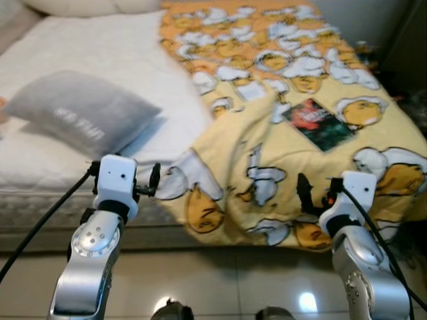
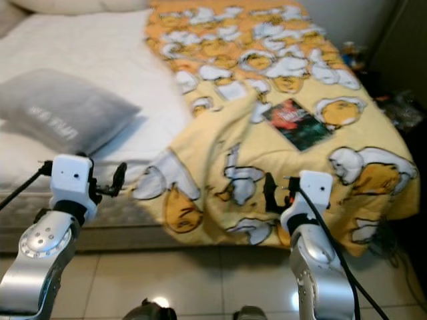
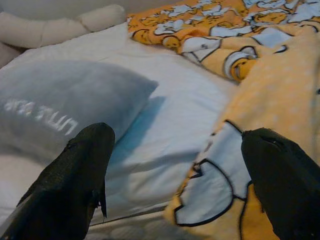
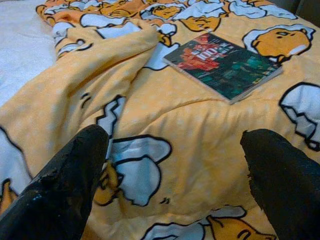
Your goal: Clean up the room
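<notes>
in the eye views we see the book (image 1: 318, 124) flat on the soft, wrinkled blanket (image 1: 267, 80), well apart from the left tool (image 1: 155, 180) and right tool (image 1: 301, 193). the grey pillow (image 1: 80, 113) looks plump.

left wrist: fingers (image 3: 75, 175) wide, holding nothing.

right wrist: also wide; we think the thin glossy book may slide, or cloth gets pinched.

Yellow cartoon-egg blanket (image 1: 280, 167); grey pillow (image 1: 80, 113); white sheet (image 1: 100, 53); dark red-green book (image 1: 319, 124)
</notes>
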Controlling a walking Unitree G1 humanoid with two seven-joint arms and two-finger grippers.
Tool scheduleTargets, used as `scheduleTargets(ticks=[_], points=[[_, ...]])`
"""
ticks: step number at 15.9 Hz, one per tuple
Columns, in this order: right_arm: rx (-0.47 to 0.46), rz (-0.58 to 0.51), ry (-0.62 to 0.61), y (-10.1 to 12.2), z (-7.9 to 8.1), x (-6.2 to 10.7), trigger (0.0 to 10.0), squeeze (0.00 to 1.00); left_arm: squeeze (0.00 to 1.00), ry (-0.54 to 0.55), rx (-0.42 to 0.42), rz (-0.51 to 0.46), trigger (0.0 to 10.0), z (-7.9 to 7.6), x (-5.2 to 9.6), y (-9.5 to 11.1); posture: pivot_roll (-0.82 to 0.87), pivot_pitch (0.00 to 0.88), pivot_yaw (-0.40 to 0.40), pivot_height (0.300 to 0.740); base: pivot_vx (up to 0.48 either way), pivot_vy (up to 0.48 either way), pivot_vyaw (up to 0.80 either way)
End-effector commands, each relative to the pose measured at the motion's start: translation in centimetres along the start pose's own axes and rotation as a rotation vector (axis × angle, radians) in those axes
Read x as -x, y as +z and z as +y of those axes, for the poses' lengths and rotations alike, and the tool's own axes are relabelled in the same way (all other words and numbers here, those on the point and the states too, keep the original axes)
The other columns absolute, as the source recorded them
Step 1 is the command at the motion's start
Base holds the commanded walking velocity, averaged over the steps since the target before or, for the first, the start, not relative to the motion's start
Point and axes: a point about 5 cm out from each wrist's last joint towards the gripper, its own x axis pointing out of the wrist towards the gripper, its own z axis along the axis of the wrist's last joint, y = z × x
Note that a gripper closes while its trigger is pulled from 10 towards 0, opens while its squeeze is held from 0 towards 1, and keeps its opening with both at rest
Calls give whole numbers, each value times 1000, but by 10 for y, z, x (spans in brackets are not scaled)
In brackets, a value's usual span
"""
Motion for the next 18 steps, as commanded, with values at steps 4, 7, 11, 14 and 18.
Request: scheduleTargets(ticks=[4,7,11,14,18], points=[[22,-12,20,1,4,-1,10000,0,612,27,4,31,10000,4,2,-6,-128,85,23,740,0,366,0],[-10,-13,23,2,5,-4,10000,0,616,28,-5,25,10000,6,-1,-4,-124,79,32,740,0,374,0],[3,-28,46,3,7,-5,10000,0,620,38,5,24,10000,9,-2,-4,-122,74,40,740,0,374,0],[11,-42,67,7,10,-7,10000,0,635,59,16,31,10000,12,-2,-6,-121,71,33,740,0,370,0],[7,-48,87,9,14,-12,10000,0,639,88,11,21,10000,19,-2,-4,-109,65,20,740,0,368,0]])
